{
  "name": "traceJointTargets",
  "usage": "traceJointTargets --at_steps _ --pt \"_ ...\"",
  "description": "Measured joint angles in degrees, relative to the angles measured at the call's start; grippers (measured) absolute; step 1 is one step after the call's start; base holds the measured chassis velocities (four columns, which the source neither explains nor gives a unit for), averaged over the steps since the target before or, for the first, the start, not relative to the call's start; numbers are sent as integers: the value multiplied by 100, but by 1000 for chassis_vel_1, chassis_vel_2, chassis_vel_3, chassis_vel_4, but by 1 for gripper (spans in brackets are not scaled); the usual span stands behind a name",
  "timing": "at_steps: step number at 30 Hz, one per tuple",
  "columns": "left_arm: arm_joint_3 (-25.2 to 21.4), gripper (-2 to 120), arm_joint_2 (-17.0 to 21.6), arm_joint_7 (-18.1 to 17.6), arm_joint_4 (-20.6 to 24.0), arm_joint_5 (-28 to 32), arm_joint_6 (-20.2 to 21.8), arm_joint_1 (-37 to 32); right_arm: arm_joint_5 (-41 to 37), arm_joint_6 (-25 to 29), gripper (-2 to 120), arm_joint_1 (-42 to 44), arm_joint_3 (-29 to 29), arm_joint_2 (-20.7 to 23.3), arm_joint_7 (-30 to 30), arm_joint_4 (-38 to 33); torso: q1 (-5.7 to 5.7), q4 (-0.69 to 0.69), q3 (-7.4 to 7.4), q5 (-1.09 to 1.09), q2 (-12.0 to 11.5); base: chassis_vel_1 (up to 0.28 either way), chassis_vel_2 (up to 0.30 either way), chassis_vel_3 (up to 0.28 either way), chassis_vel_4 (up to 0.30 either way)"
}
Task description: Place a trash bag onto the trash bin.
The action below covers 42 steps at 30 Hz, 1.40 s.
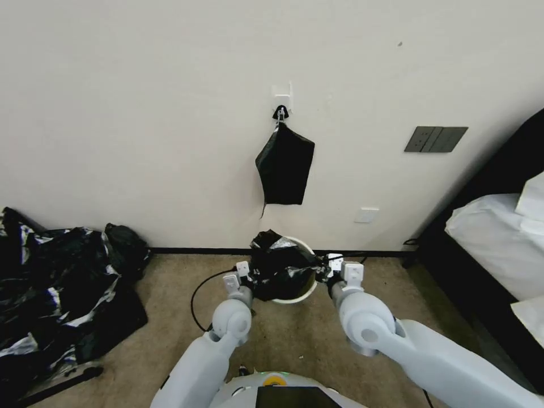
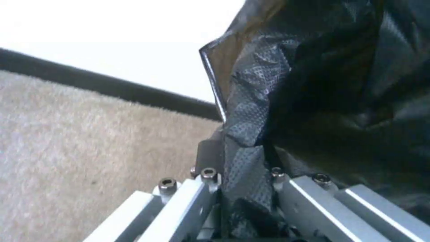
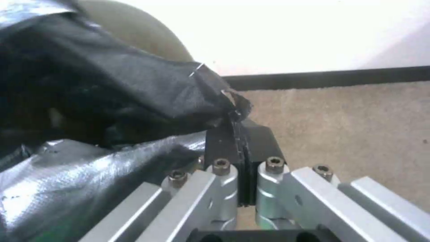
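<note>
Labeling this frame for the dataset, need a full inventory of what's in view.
trash bag: 1, glossy black, stretched between both grippers over the bin
trash bin: 1, cream-white, on the carpet at the wall
bundle of bags: 1, black, hanging from a white wall hook
plastic heap: 1, black and silvery, on the floor at far left
wall plates: 1 group, grey, on the wall at right
outlet: 1, white, low on the wall
bed: 1, white bedding, far right
left gripper: shut on the trash bag's edge
right gripper: shut on the opposite edge
</note>
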<state>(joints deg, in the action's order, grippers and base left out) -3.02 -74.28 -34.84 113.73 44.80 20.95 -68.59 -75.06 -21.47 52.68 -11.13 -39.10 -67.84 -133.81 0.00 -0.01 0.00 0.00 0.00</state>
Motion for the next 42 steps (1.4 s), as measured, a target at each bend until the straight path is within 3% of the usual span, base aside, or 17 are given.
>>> traceJointTargets --at_steps 3,10,18,21,26,29,33,35,38,39,41,42 --pt "-71 2 89 180 106 -3 -16 -73 87 12 0 297 506 19 73 -55 0 0 0 0 0 0 0 0 0" --pt "-117 2 108 314 158 -26 -16 -155 63 -36 0 506 1085 109 204 -10 0 1 0 0 0 0 0 0 0" --pt "-164 2 140 539 318 -7 -18 -226 -193 -186 0 548 1353 115 616 377 0 1 0 0 0 0 0 0 0" --pt "-197 2 191 831 424 0 -55 -267 -249 -256 0 575 1338 53 1004 562 0 0 0 1 0 0 0 0 0" --pt "-224 2 209 890 441 -8 -58 -268 -174 -269 2 638 1389 109 1044 471 0 3 0 1 0 0 0 0 0" --pt "-239 2 204 714 386 -128 -46 -199 -66 -263 17 955 1684 315 1044 158 0 0 0 -2 0 0 0 0 0" --pt "-242 2 210 480 319 -231 -31 -105 104 -250 26 1270 1917 442 1048 -151 0 0 0 -1 0 0 0 0 0" --pt "-234 2 213 267 291 -234 40 -16 309 -208 39 1463 2029 518 1052 -438 1 0 0 0 1 0 0 0 0" --pt "-212 2 224 152 289 -222 99 29 543 -155 45 1568 2080 569 1125 -666 1 0 0 1 0 0 0 0 0" --pt "-181 2 256 79 302 -219 159 56 979 -62 55 1644 2141 660 1394 -905 0 -1 -1 -2 0 0 0 0 0" --pt "-168 2 280 74 312 -231 174 58 1159 -35 58 1641 2152 700 1531 -937 0 -1 0 -1 0 0 0 0 0" --pt "-149 2 335 98 324 -322 183 56 1531 8 64 1549 2119 796 1891 -959 0 -2 0 0 0 0 0 0 0"
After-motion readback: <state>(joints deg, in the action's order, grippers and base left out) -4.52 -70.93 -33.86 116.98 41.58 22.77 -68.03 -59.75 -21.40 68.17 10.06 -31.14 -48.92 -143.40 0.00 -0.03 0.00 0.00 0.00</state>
